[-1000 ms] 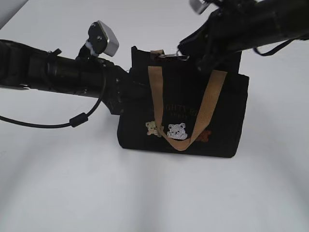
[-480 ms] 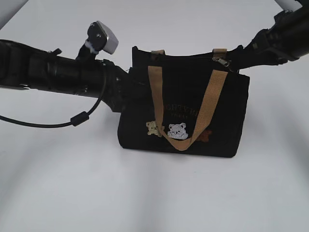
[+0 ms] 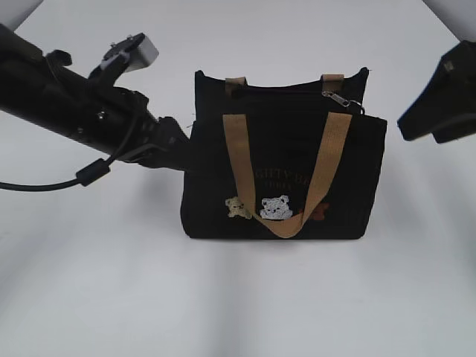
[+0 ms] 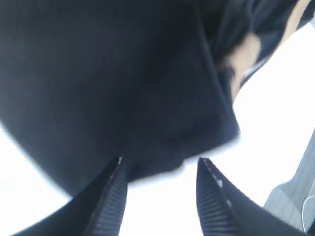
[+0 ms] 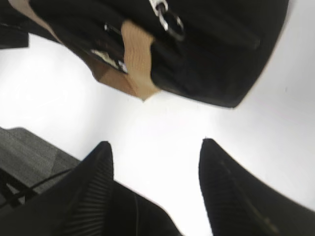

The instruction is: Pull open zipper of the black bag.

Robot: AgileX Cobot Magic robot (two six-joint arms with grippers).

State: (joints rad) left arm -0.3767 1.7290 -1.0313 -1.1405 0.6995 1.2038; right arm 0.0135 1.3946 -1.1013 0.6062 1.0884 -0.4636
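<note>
Bag point(image 3: 282, 171) was the landmark: the black bag stood upright on the white table point(image 3: 223, 297), its tan handle point(image 3: 286, 223) drooping over the bear patches point(image 3: 274, 207). The zipper point(image 3: 336, 99) pull with its ring lay at the bag's upper right corner, beside the rear strap tab. The left gripper point(image 4: 160, 191) sat at the bag's left edge, jaws apart, a fold of black fabric just in front of them and nothing clamped. The right gripper point(image 5: 155, 182) hung clear to the right of the bag, jaws spread over bare table, holding nothing. With neither gripper holding it, the soft bag could slump or tip, and a withdrawing left finger catching the fabric would likely drag it sideways.
</note>
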